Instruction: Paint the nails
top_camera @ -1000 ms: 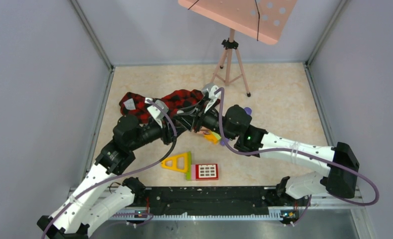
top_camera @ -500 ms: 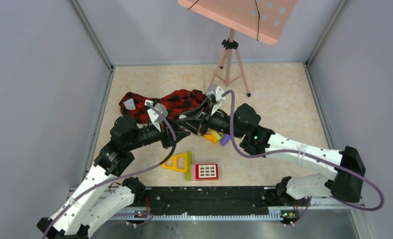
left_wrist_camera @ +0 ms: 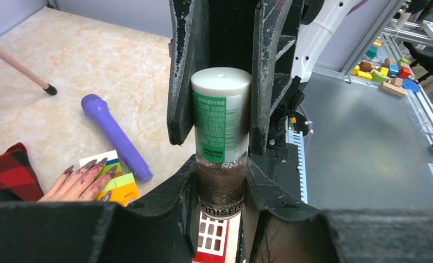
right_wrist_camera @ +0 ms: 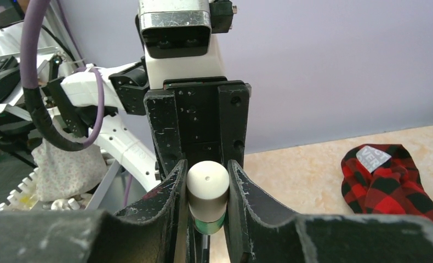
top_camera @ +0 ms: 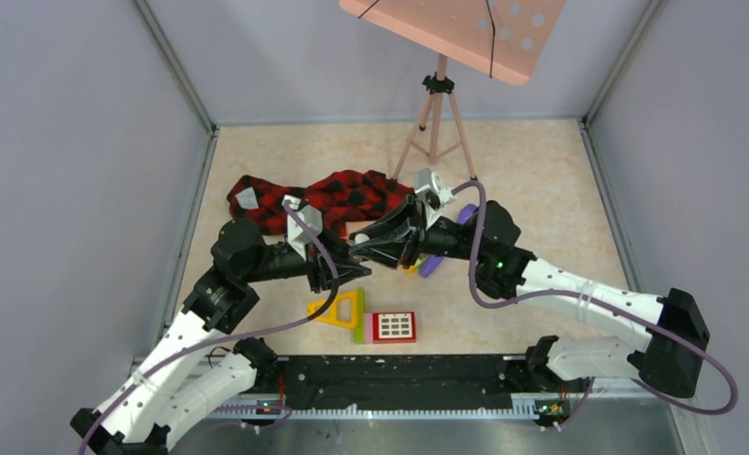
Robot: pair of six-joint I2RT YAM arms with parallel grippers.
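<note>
While both arms meet above the bench, the left tool [left_wrist_camera: 221,171] pinches the dark glass body of one small bottle [left_wrist_camera: 221,189]. The right tool [right_wrist_camera: 208,176] is pressed onto its green-labelled, white-topped cap [left_wrist_camera: 221,104]. The bottle is held off the bench, cap on.

The nails [left_wrist_camera: 88,164] lie low to the left tool's left, well apart from the bottle. They belong to one mannequin hand [left_wrist_camera: 72,186], fingers resting on coloured blocks [left_wrist_camera: 121,189] just beside one purple toy microphone. One plaid sleeve [left_wrist_camera: 9,172] sits further left.

Count: four dark nails plain, a fifth doubtful.

Judgement: the nails are tiny, hard and slick. The hand is likely light and stiff, and apt to slide under a brush. Touch nails with bristles only, and steady at the wrist if needed. The bottle is smooth and breakable, so keep the body in one tool and the cap in the other.
</note>
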